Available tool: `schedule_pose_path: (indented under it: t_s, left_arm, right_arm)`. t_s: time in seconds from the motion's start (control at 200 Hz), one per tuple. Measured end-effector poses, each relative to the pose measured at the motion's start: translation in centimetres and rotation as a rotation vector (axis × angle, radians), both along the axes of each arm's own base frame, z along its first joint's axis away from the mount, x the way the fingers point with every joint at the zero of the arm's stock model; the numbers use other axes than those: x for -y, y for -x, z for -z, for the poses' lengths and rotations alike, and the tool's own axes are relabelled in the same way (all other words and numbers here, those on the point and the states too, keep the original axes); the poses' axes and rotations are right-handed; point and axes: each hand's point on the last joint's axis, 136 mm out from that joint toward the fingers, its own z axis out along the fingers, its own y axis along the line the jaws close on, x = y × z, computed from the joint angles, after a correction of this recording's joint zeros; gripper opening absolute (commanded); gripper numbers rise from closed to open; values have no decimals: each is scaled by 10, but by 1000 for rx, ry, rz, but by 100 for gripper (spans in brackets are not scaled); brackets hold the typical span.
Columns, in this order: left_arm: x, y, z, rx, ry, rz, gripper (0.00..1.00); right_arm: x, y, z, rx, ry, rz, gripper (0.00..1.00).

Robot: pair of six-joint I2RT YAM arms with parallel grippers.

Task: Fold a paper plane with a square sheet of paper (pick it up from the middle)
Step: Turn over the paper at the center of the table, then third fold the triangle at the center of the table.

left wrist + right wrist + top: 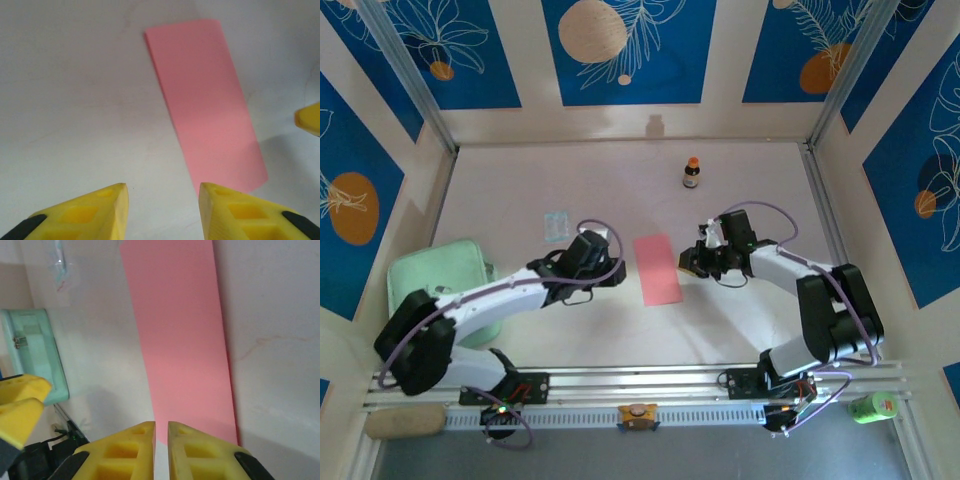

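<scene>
Enclosure had three walls. The back wall, left wall and right wall were all cream with deep blue panels carrying white line-drawn leaves and orange or peach discs. Bare aluminium posts stood in the far-left corner and the far-right corner. The bench was flat, matte and off-white with a faint pink cast. An aluminium rail ran along its near edge, with a white slotted strip just in front and a grey surface nearest the camera. Light was soft, even and from overhead, shadows faint.
</scene>
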Motion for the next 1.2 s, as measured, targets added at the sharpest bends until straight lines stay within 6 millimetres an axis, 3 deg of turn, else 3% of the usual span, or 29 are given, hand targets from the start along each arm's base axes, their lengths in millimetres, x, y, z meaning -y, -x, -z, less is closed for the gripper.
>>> schedule_pose_path:
  t_s: [0.115,0.23,0.48,0.745,0.92,1.2]
  left_arm:
    - [22,-1,10,-63,49,51,42]
    - [30,1,14,-111,98,59,43]
    - [26,-4,24,-171,218,7,46]
    - [30,0,47,-254,226,7,46]
    - [32,3,62,-304,218,7,39]
    - [45,-5,66,-321,244,21,34]
  right_arm:
    - [-6,-2,12,-40,-28,-11,13]
    - [-7,-2,30,-98,-23,-7,13]
    - [-10,-2,54,-185,-10,4,10]
    - [-11,-2,55,-204,-12,30,9]
    - [-11,-1,55,-203,-16,41,6]
    - [-10,-2,55,-204,-10,52,5]
